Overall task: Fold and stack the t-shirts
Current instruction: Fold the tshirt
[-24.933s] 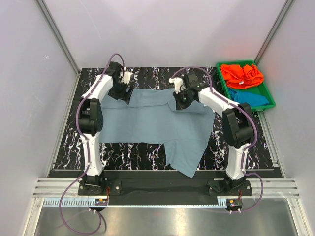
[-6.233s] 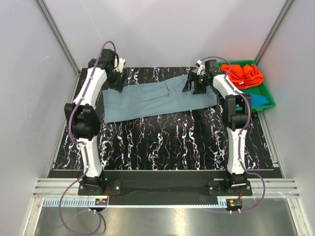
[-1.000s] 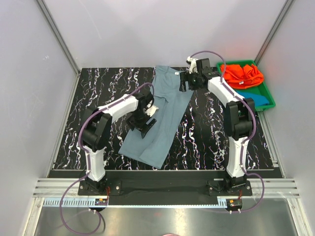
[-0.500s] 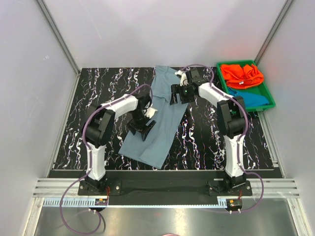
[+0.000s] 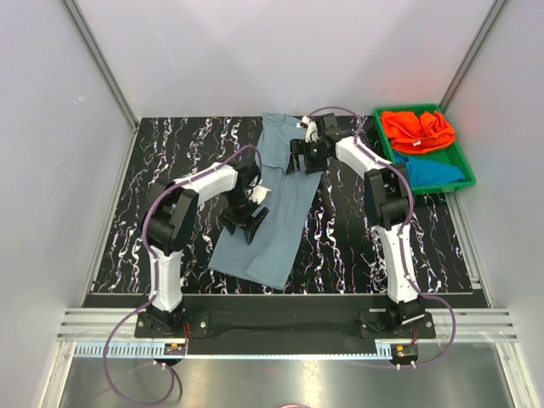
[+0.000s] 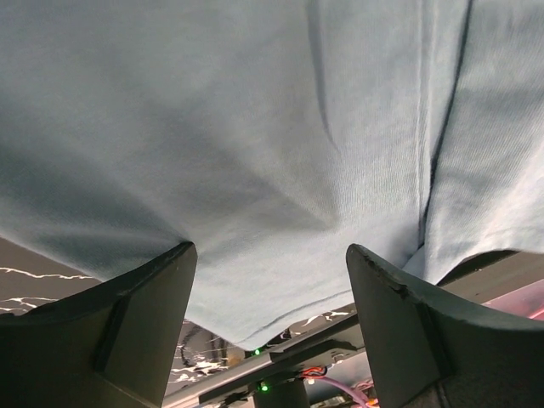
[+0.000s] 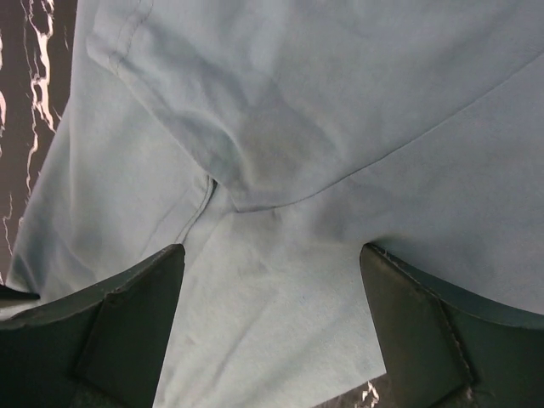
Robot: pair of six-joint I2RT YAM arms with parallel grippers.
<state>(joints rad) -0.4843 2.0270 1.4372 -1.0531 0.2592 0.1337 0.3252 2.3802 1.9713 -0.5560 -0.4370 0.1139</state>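
The grey-blue t-shirt (image 5: 287, 204), folded to 1 long strip, lies slantwise on the dark surface (image 5: 170, 161) beneath the left jaws and right jaws, both spread and empty; light, limp and prone to sag, it probably wants pinching at its 2 near-end corners.

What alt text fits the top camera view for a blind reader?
A grey-blue t-shirt folded into a long strip lies on the dark table, the open left gripper near its middle, the open right gripper at its far end. An orange t-shirt and teal t-shirt sit in a green tray.
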